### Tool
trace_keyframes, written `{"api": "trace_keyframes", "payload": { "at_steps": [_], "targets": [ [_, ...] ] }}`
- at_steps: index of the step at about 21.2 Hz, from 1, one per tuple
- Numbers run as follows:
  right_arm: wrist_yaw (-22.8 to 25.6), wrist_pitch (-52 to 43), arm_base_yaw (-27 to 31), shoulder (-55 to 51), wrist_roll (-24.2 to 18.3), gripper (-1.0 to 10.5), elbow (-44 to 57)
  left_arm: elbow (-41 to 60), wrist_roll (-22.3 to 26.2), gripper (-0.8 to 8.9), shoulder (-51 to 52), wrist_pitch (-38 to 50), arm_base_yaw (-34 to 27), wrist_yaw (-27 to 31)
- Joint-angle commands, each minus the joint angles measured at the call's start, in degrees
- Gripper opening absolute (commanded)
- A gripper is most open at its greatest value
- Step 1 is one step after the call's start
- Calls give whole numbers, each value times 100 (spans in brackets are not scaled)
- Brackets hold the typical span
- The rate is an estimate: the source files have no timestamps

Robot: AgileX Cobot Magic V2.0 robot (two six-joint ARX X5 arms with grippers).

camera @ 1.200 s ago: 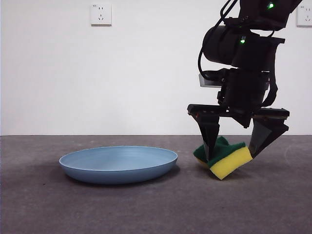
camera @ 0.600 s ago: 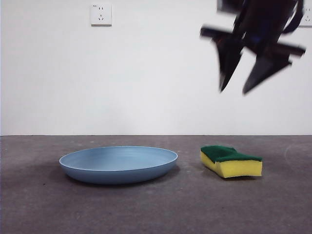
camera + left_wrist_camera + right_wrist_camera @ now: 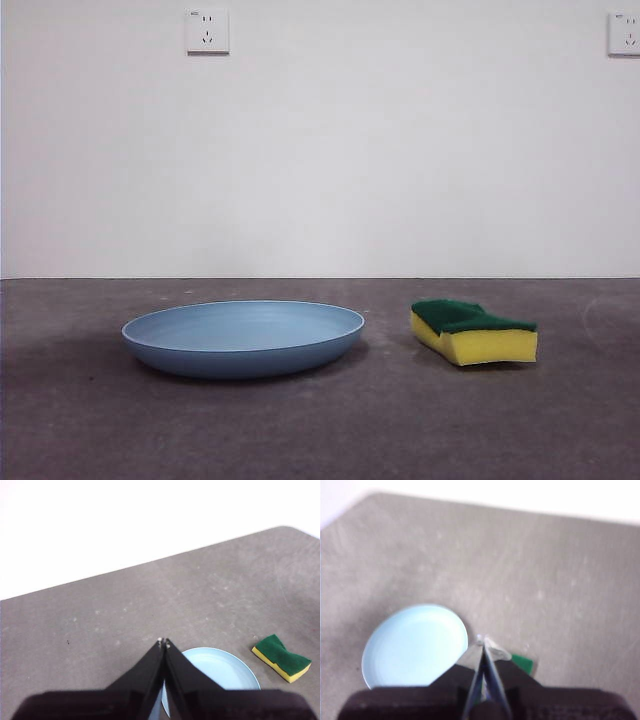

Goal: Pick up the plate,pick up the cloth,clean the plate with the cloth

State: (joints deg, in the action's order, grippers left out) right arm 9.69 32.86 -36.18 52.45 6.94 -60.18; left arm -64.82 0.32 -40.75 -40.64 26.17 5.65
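Front view, shallow round matte plate [image 3: 243, 338], wavy-sided foam cloth [image 3: 474, 332] beside it

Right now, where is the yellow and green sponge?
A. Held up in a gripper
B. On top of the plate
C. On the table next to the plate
C: the sponge lies flat on the table, apart from the plate, with no gripper touching it.
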Motion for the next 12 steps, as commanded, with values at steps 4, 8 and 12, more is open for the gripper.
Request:
{"api": "trace_keyframes", "payload": {
  "at_steps": [4,8,12],
  "targets": [
    [439,-962,-531,-1189,-46,-12,1799,2159,-503,-8,1596,973,15,22],
    [605,-1443,-573,-1615,-37,-12,2562,2850,-505,-8,2142,1279,15,11],
    [968,-1408,-573,-1611,7,-9,2649,2973,-542,-3,2229,1178,15,-9]
  ]
}}
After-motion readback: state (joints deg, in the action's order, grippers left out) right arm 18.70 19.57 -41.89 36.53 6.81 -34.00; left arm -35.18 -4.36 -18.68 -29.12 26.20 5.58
